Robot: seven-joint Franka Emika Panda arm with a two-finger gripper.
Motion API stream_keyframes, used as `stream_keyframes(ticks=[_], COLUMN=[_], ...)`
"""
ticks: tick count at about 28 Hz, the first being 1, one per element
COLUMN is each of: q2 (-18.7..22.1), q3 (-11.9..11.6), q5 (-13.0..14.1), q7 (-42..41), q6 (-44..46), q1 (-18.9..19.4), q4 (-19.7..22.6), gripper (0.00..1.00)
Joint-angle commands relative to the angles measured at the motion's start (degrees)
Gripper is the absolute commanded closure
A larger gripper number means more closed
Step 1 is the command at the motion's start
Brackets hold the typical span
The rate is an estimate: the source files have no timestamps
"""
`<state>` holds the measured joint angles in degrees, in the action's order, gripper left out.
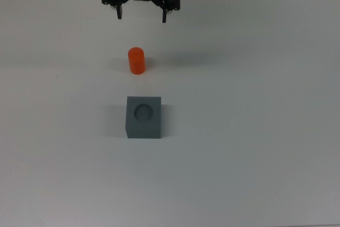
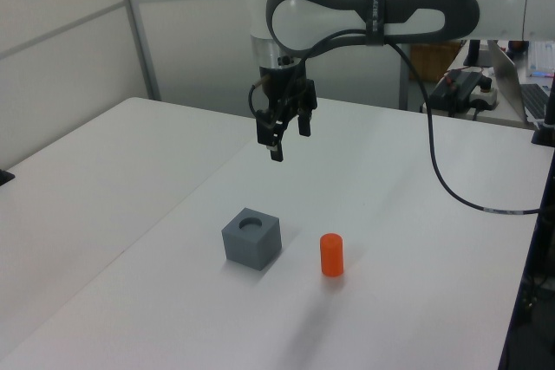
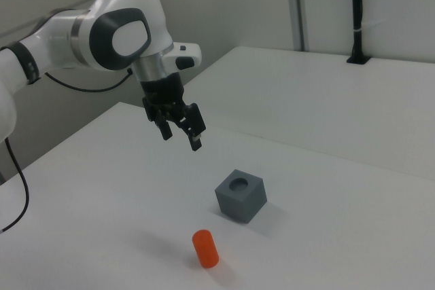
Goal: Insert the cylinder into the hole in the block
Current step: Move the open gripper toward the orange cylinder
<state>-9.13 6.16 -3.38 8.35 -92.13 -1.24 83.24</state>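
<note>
While upright beside the block (image 1: 143, 117), hole empty: cylinder (image 1: 136, 60); pincer (image 1: 141, 16) wide, unladen.

A plain white desk (image 1: 255, 147) fills the top view. In the left view, pale wall panels (image 2: 61, 32) stand behind it, and a laptop (image 2: 520, 84) sits on a second table at the left view's right edge. In the right view a black pole (image 3: 356, 11) rises from the desk's far side.

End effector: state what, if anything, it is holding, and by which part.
Nothing. The end effector hangs open in the air, apart from the orange cylinder, which stands upright on the table beside the grey block.
</note>
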Motion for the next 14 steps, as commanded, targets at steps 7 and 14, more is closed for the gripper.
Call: stream_keyframes(ticks=[7,14], q2=[-0.71,-0.80], q3=[0.08,0.08], q5=[-0.22,-0.40], q7=[-2.20,-2.20], q6=[-1.83,-5.69], q1=[0.28,1.07], q4=[0.52,4.21], gripper=[0.00,0.00])
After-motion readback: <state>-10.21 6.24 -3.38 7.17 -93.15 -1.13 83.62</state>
